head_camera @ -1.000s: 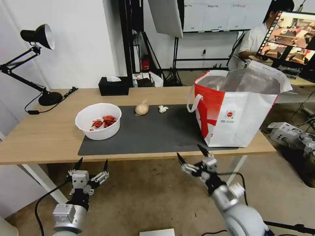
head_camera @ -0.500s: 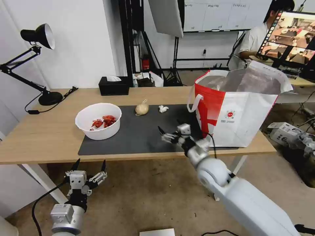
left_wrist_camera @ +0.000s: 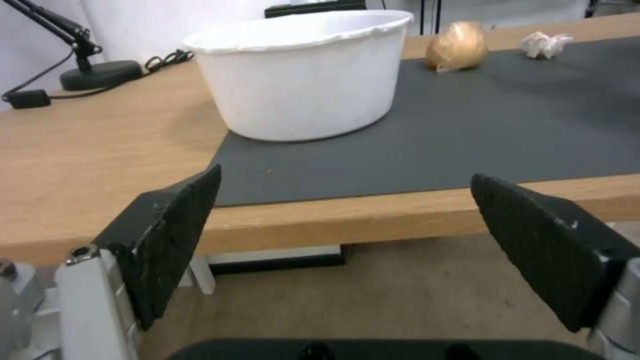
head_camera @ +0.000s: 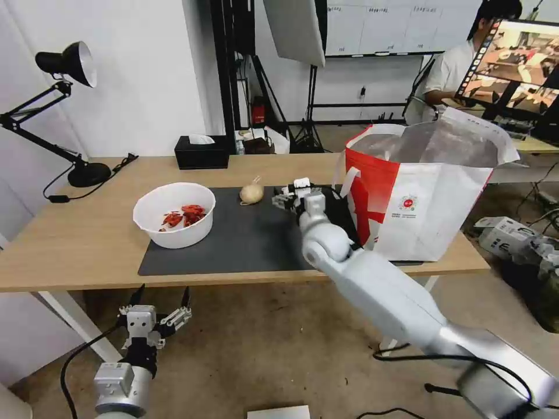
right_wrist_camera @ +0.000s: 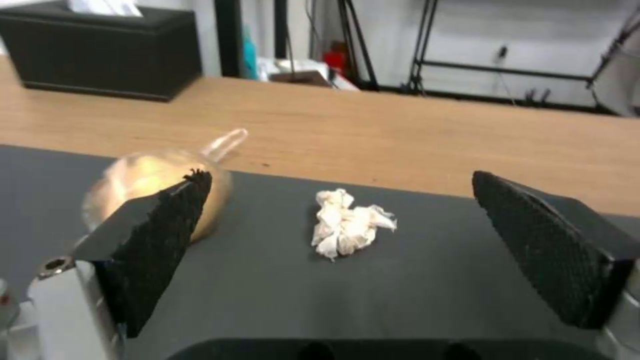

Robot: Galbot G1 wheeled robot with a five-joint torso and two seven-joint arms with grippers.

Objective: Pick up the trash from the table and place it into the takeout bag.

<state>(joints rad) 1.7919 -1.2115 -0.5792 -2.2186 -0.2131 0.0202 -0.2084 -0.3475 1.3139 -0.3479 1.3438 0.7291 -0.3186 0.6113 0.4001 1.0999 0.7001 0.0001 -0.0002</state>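
Our right gripper (right_wrist_camera: 340, 250) hangs over the dark mat (head_camera: 244, 238), fingers spread apart around the crumpled tissue (right_wrist_camera: 350, 224) lying at twelve o'clock from it. The beige pouch (head_camera: 251, 193) lies at its nine o'clock. Our left gripper (head_camera: 156, 302) waits in front of the table (head_camera: 70, 244), fingers apart.

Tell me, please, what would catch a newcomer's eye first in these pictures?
Probably the long white right arm stretched over the dark grey rectangular mat, its right claw open around the crumpled white tissue, which lies beside the small tied beige pouch. Next, the big white-and-red takeout bag standing open at the table's right end, and the white round bowl of red shellfish scraps on the mat's left. The left claw waits open in front of the table edge.
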